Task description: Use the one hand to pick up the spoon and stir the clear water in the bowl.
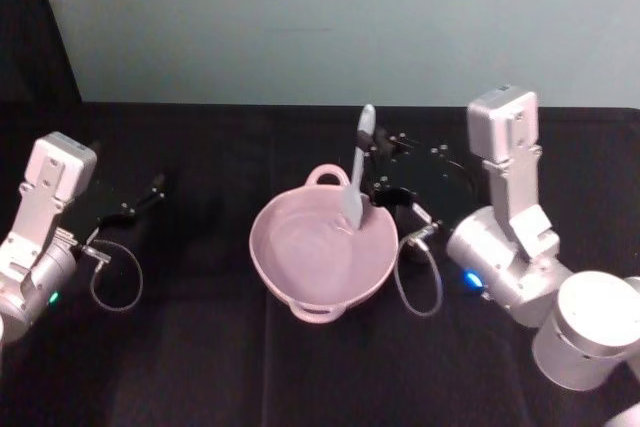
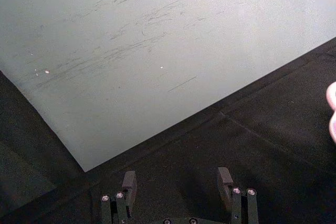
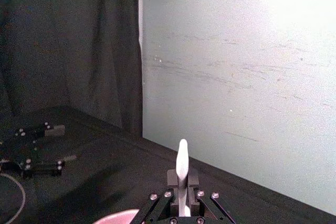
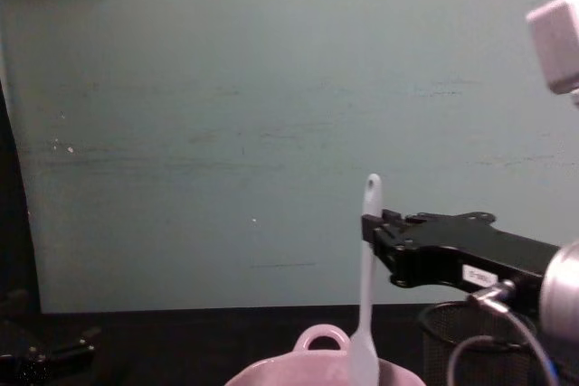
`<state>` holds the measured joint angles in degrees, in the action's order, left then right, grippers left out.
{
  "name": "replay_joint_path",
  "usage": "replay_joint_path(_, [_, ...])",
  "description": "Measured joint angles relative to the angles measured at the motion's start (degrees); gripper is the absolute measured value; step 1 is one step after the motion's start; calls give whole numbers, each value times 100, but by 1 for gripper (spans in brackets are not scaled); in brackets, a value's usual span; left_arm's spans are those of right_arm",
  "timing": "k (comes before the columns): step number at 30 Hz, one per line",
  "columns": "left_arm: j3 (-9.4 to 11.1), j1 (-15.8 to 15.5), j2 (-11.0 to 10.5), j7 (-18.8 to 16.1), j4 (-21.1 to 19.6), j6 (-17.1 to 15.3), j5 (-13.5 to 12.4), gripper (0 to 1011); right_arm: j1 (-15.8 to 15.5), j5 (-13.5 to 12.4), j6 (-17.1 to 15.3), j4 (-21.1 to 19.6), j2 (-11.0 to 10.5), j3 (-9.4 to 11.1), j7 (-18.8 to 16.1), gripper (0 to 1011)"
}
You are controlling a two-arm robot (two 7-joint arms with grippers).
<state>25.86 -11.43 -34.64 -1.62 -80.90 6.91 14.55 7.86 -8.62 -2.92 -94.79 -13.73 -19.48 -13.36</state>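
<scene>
The spoon point(image 1: 357, 169) is already picked up: it stands nearly upright, blade down inside the bowl point(image 1: 300, 299) near its far right rim, with the handle pinched between the fingers of the right gripper point(image 1: 372, 185). What seems left is the stirring itself, and one moment cannot show how much of that is done. The left gripper point(image 2: 177, 184) lies idle, fingers spread, over the desk point(image 1: 200, 367), well left of the bowl.
</scene>
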Motion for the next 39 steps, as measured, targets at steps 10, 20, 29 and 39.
replay_joint_path(10, [0, 0, 0, 0, 0, 0, 0, 1011, -414, -216, -412, -603, -299, 139, -334, 109])
replay_joint_path(20, [0, 0, 0, 0, 0, 0, 0, 1011, -662, -544, -520, -992, -354, -166, -557, 109])
replay_joint_path(29, [0, 0, 0, 0, 0, 0, 0, 1011, -378, -500, -513, -660, -107, -500, -468, 109])
replay_joint_path(39, [0, 0, 0, 0, 0, 0, 0, 1011, 70, 29, -410, -96, 209, -561, -24, 109])
